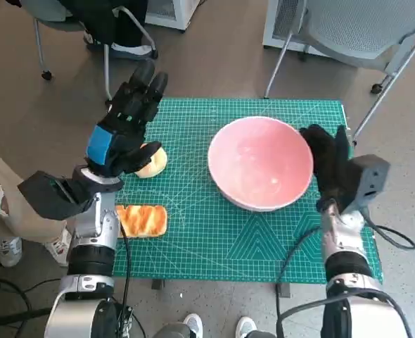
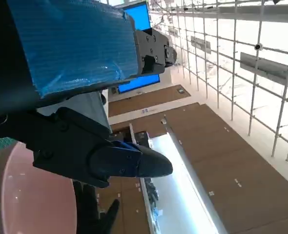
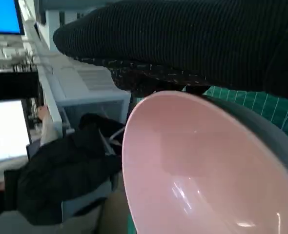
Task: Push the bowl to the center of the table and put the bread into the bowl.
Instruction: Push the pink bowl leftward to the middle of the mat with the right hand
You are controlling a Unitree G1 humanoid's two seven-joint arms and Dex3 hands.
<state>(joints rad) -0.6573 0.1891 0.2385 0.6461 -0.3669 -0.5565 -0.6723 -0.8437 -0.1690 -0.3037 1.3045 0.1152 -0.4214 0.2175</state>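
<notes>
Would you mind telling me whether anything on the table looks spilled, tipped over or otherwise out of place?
Nothing stands out. The pink bowl sits upright and empty on the green mat, and two pieces of bread lie intact on the mat's left side.

From the head we look steeply down on the counter [image 1: 193, 232], its green mat spread wide, with the pink bowl [image 1: 261, 163] right of the middle. Behind the left hand [image 2: 71, 97], we sit close and tilted, facing past it to the bowl's rim [image 2: 31, 195] and a far room. Behind the right hand [image 3: 193, 44], we are almost against the bowl [image 3: 193, 170], looking across it to a seated person [image 3: 61, 170]. All three views share the bowl.
</notes>
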